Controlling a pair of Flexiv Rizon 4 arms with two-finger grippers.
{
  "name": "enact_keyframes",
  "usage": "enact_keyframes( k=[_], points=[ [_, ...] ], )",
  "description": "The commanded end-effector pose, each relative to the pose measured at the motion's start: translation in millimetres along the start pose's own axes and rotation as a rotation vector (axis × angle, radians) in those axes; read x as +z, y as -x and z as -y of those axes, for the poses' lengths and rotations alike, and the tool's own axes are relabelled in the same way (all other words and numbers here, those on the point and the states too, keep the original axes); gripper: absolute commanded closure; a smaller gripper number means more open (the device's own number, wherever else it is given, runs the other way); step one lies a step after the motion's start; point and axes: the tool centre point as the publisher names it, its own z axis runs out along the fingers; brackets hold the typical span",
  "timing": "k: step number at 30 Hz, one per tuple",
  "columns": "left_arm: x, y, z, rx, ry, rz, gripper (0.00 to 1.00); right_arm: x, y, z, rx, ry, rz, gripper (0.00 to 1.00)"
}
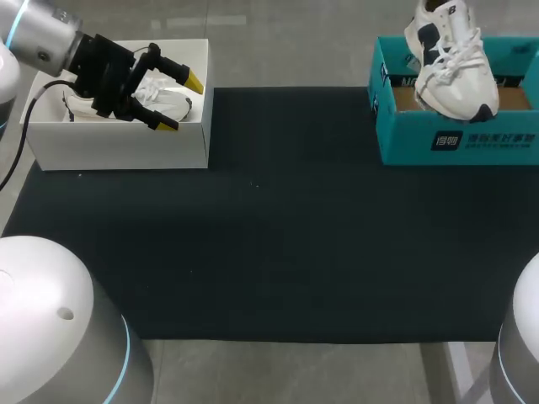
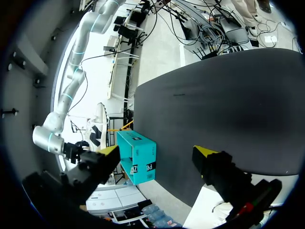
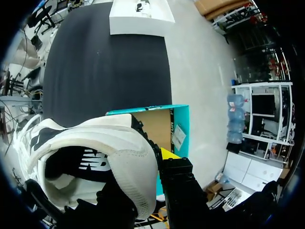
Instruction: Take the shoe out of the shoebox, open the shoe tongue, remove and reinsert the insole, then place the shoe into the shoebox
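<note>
Head camera fixed above and behind, looking down over the whole black mat (image 1: 269, 236); left wrist camera, above the white box (image 1: 126, 143), faces across the mat to the distant teal shoebox (image 2: 138, 155); right wrist camera, close upon the shoe (image 3: 95, 157), faces back; mat and shoebox common to all.

1. Head view: even, diffuse light from above. The black mat (image 1: 278, 219) reads matte, with no glare and no hard shadows.
2. The walls of the white shoebox (image 1: 126, 147) are very bright, close to washed out.
3. Left wrist view: the mat takes on a pale grey sheen, and its straight edge bows into a curve.
4. Right wrist view: the upper of the shoe (image 3: 109, 143) is brightly lit, while its opening lies in deep shade.
</note>
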Motion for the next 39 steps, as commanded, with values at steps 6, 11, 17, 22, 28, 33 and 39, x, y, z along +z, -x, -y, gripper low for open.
enact_keyframes(
  k=[6,11,17,22,28,33,39],
  points=[
    [-0.1,0.0,-0.3,0.0,-0.001,-0.002,0.0,22.1,16.3,59.4,-0.034,-0.008,0.021,1.0],
    [-0.1,0.0,-0.3,0.0,-0.001,-0.002,0.0,39.4,22.5,95.7,-0.055,-0.011,0.015,1.0],
    [-0.1,0.0,-0.3,0.0,-0.001,-0.002,0.0,59.7,30.8,136.8,-0.012,-0.058,0.002,1.0],
    [-0.1,0.0,-0.3,0.0,-0.001,-0.002,0.0,72.2,36.6,161.5,0.031,-0.09,-0.023,1.0],
    [-0.1,0.0,-0.3,0.0,-0.001,-0.002,0.0,89.9,46.3,193.4,0.177,-0.122,-0.073,1.0],
    [-0.1,0.0,-0.3,0.0,-0.001,-0.002,0.0,99.4,53.4,221.4,0.389,-0.127,-0.11,1.0],
    [-0.1,0.0,-0.3,0.0,-0.001,-0.002,0.0,102.8,56.4,244.9,0.632,-0.185,-0.126,1.0]
  ],
)
